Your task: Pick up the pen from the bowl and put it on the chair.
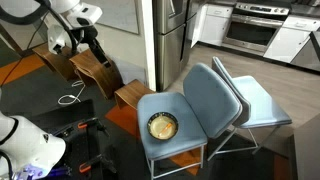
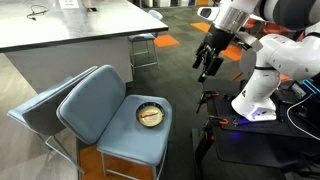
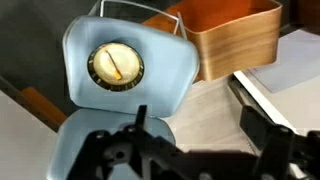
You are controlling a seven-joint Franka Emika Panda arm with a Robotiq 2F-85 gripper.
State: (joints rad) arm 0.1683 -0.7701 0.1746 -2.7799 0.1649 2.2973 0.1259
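Note:
The small bowl (image 1: 162, 126) (image 2: 150, 115) (image 3: 115, 65), dark-rimmed and yellowish inside, sits on the seat of the slate-blue chair (image 1: 205, 95) (image 2: 100, 105) (image 3: 165, 70). A thin orange pen (image 3: 117, 72) lies inside the bowl; it also shows in an exterior view (image 2: 150, 116). My gripper (image 1: 92, 47) (image 2: 207, 63) (image 3: 196, 130) is open and empty. It hangs high in the air, well away from the chair and bowl. In the wrist view its two dark fingers frame bare floor beside the seat.
A paler blue chair (image 1: 262, 100) (image 2: 35, 105) stands right behind the slate-blue one. Curved wooden furniture (image 1: 95, 70) (image 3: 235, 40) stands near the chair. A grey table (image 2: 70, 30) is behind it. The robot base (image 2: 255, 95) is on a black table, and a white cable lies on the floor.

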